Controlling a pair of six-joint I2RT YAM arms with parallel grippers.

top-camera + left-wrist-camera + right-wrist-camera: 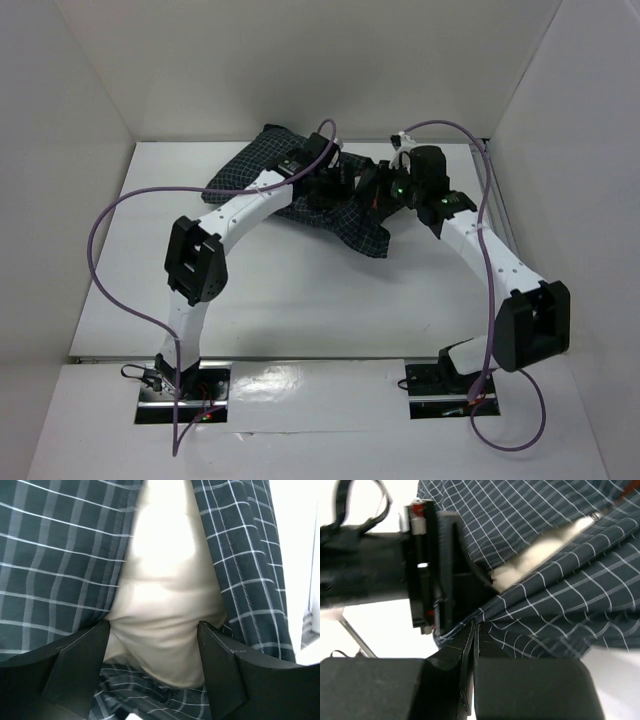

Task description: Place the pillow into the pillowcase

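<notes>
Seen from above, a white table (pixel 300 300) enclosed by white walls is shown, with two white and black arms bolted at the lower edge and bent towards each other at the upper centre. A purple cable (pixel 110 230) is looped from each arm.

The pillowcase (pixel 250 175), dark with a fine white grid, is spread in a crumpled heap at the upper centre of the table. Both grippers are placed on its right part, the left gripper (pixel 330 185) just beside the right gripper (pixel 378 190).

In the left wrist view the cream pillow (pixel 165 580) is seen down the middle of the frame, through a gap in the pillowcase, with checked cloth on either side of it. The black fingers (pixel 75 670) are held wide apart at the lower edge, and the pillow's bulging end is set between them, touched by both. Whether it is being squeezed cannot be told.

In the right wrist view the right gripper's jaws are pressed together at the lower centre, with an edge of the pillowcase pinched between them. The black body of the left gripper is seen at the upper left, pushed into the cloth. A narrow strip of pillow is visible at the upper right, between folds.

No writing can be read in any view.
</notes>
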